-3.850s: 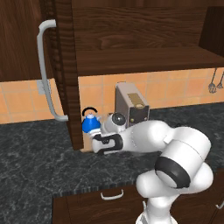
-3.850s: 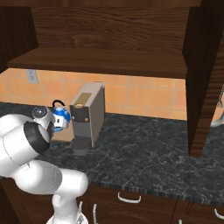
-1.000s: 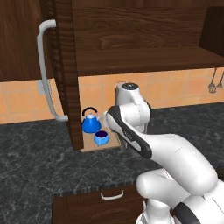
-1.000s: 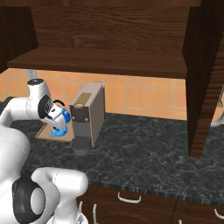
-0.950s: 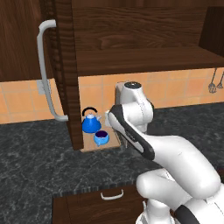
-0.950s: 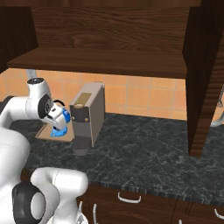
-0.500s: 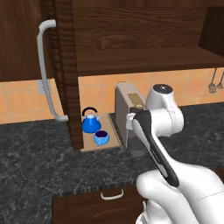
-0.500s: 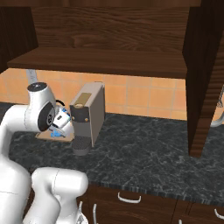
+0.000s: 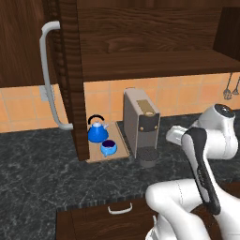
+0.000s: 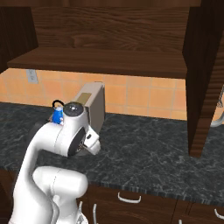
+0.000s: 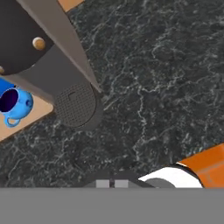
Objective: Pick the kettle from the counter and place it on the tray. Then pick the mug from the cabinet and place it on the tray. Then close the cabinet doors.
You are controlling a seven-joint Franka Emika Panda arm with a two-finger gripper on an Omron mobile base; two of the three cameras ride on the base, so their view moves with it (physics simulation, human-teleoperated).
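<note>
Left base view: arm now swung away to the right of the grey coffee machine point(image 9: 140, 123), where a second ago it reached over the tray point(image 9: 123, 151). Kettle point(image 9: 97, 131) and mug point(image 9: 108, 147) unmoved, both resting on the tray at the left of the machine, kettle farther back, mug nearer and just right of it. Left cabinet door point(image 9: 35, 42) hanging open, its curved bar handle point(image 9: 50, 79) toward the near side; open cabinet point(image 9: 150, 33) above with a bare wooden shelf. Dark marbled counter point(image 9: 42, 173) stretching across, drawer fronts point(image 9: 108, 218) below, orange tiled wall point(image 9: 178, 96) behind, utensils point(image 9: 230, 86) hanging at far right.

Right base view: white arm raised in front of the coffee machine, no longer bent over the tray. Kettle point(image 10: 57, 113) peeking out past the arm's shoulder at the left. Right cabinet door point(image 10: 202, 74) standing open at the right edge. Wall socket point(image 10: 31, 76) on the tiles at the left.

Hand view: gripper point(image 11: 109, 183) barely showing at the bottom, fingers drawn together on nothing, over bare counter. Mug point(image 11: 13, 103) on the tray corner at the left edge, beside the machine's round drip grate point(image 11: 78, 105).
</note>
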